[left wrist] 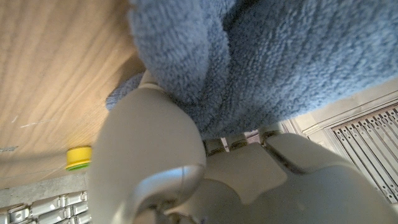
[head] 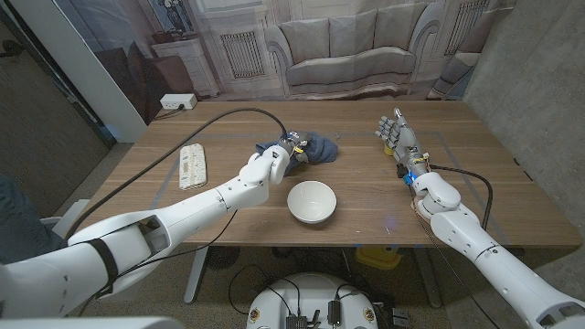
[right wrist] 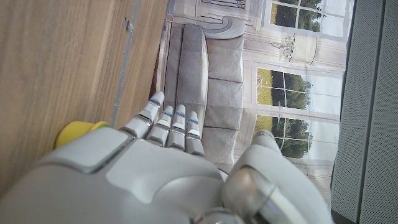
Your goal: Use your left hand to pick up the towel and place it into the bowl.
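A blue towel [head: 315,147] lies bunched on the table beyond the white bowl [head: 311,202]. My left hand [head: 283,155] is down in the middle of the towel and grips its folds. In the left wrist view the towel [left wrist: 273,56] bulges over my left hand [left wrist: 186,174] and hides the fingers. The bowl stands empty, just in front of the towel and to its right. My right hand [head: 397,133] hovers on its edge above the right of the table, fingers apart, holding nothing. The right wrist view shows the same hand [right wrist: 155,168] with its fingers straight.
A striped folded cloth [head: 193,165] lies at the table's left. A small yellow object [head: 400,170] sits by my right wrist, also seen in the wrist views [right wrist: 74,132] [left wrist: 79,157]. A black cable [head: 228,117] crosses the table's left half.
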Controlling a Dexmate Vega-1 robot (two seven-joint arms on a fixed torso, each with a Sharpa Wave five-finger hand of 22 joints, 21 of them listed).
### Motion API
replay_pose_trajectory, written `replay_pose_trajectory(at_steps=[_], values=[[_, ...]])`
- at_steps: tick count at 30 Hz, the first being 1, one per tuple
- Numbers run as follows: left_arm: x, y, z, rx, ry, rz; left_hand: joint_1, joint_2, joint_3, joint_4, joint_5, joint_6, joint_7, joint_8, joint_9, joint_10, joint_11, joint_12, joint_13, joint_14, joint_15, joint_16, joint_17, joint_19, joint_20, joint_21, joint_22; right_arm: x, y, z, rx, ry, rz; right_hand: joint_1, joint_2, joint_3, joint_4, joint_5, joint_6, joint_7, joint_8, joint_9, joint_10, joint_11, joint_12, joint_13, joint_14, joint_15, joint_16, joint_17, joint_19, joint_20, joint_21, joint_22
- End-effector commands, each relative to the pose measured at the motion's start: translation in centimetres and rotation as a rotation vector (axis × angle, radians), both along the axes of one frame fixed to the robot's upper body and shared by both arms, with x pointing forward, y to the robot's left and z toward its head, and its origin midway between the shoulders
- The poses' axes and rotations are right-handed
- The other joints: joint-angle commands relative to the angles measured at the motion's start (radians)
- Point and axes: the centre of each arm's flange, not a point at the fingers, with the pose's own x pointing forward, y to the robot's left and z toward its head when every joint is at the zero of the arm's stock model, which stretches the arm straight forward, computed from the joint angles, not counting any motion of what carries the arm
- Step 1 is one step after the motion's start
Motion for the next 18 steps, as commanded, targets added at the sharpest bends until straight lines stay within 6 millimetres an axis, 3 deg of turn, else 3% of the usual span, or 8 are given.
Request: replay_pose_trajectory(at_steps=[1, 6, 10, 18], values=[[0.09, -0.38, 0.33, 0.0, 0.028, -0.019, 0.036, 0.005, 0.025, -0.007, -0.003, 0.042, 0.002, 0.015, 0.006, 0.043, 0.006, 0.015, 0.01, 0.067, -0.036, 0.016, 0.009, 0.18, -0.161, 0.012, 0.006, -0.25, -0.04, 0.09, 0.0, 0.001, -0.006, 0.002, 0.004, 0.0, -0.003, -0.002, 0.009, 0.002, 0.0, 0.002, 0.01, 0.004, -0.001, 0.004, 0.001, 0.003, -0.003, 0.004, 0.011, -0.013, -0.006, 0.002], [0.02, -0.55, 0.49, -0.008, 0.02, -0.033, 0.072, 0.007, 0.054, -0.008, -0.005, 0.095, 0.004, 0.027, 0.008, 0.09, 0.006, 0.027, 0.021, 0.129, -0.055, 0.028, 0.014, 0.221, -0.195, 0.022, 0.008, -0.31, -0.06, 0.22, -0.007, -0.002, -0.006, 0.002, 0.005, 0.0, -0.004, -0.002, 0.01, 0.002, 0.0, 0.002, 0.009, 0.004, -0.001, 0.004, 0.001, 0.004, -0.003, 0.003, 0.012, -0.012, -0.007, 0.002], [-0.05, -0.56, 0.57, -0.024, 0.001, -0.05, 0.102, 0.008, 0.081, -0.007, -0.006, 0.147, 0.007, 0.041, 0.01, 0.132, -0.004, 0.038, 0.032, 0.186, -0.081, 0.037, 0.02, 0.263, -0.243, 0.037, 0.011, -0.35, -0.08, 0.34, -0.01, -0.005, -0.006, 0.002, 0.005, 0.0, -0.004, -0.002, 0.01, 0.003, 0.0, 0.002, 0.008, 0.0, -0.002, 0.004, 0.001, 0.004, -0.003, 0.003, 0.012, -0.013, -0.009, 0.002], [-0.17, -0.35, 0.55, -0.052, -0.032, -0.083, 0.114, 0.002, 0.107, 0.005, -0.01, 0.151, 0.0, 0.033, 0.014, 0.157, -0.011, 0.039, 0.049, 0.285, -0.121, 0.067, 0.045, 0.364, -0.297, 0.089, 0.017, -0.26, -0.11, 0.38, -0.001, -0.002, -0.006, 0.003, 0.006, 0.0, -0.005, -0.002, 0.01, 0.003, 0.0, 0.002, 0.01, 0.003, -0.002, 0.004, 0.002, 0.003, -0.003, 0.003, 0.013, -0.012, -0.011, 0.002]])
